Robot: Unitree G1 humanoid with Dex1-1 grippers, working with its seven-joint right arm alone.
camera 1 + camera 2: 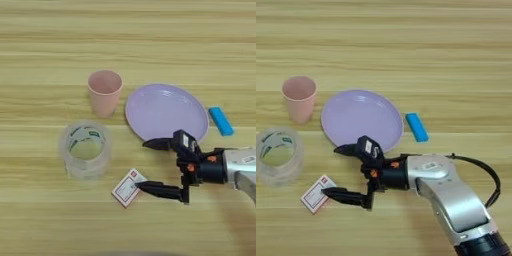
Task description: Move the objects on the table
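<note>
A small white-and-red flat box (128,187) lies on the wooden table (45,45) at front centre. My right gripper (144,165) is open just right of it; the near finger's tip (141,186) overlaps the box's right edge, the far finger (156,144) sits at the plate's front rim. Nothing is between the fingers. The round lavender plate (165,111) lies empty behind the gripper. A pink plastic cup (105,92) stands upright left of the plate. The small blue rectangular block (220,120) lies right of the plate.
A clear roll of wide tape (85,149) lies flat, left of the box and in front of the cup. My silver forearm (456,195) reaches in from the bottom right corner.
</note>
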